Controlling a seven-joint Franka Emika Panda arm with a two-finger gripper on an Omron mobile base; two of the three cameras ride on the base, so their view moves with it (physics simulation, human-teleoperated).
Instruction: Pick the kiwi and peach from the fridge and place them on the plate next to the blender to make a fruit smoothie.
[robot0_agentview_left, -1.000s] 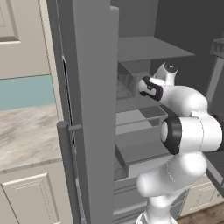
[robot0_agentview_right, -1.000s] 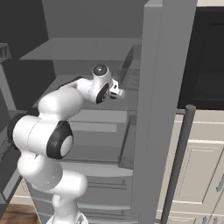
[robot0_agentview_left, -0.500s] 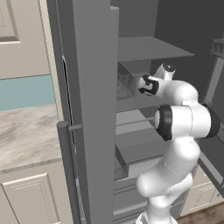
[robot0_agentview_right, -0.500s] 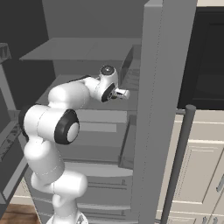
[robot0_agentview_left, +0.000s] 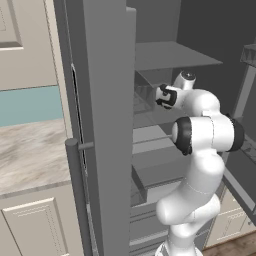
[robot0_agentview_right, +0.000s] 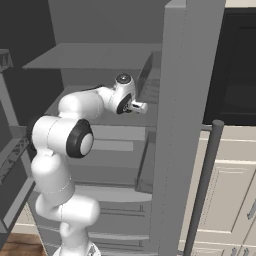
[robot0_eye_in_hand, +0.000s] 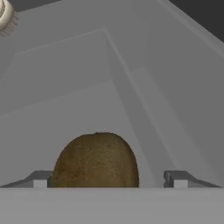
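Straddling the kiwi (robot0_eye_in_hand: 96, 160), the jaws stand spread; contact cannot be told.

— What colour is the kiwi (robot0_eye_in_hand: 95, 160) in front of you?

— Dark brown, olive-tinged, finely speckled. My end effector (robot0_eye_in_hand: 107, 178) tips are grey.

— And the fridge (robot0_agentview_left: 102, 100)?

— Dark grey door, paler grey shelves. My arm (robot0_agentview_left: 202, 135) is white with black joints. The table (robot0_agentview_left: 30, 152) is mottled beige marble, under a teal wall strip.

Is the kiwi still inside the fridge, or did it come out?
Inside. In the hand view the kiwi lies on a grey shelf of the fridge, between the tips of the open pincer.
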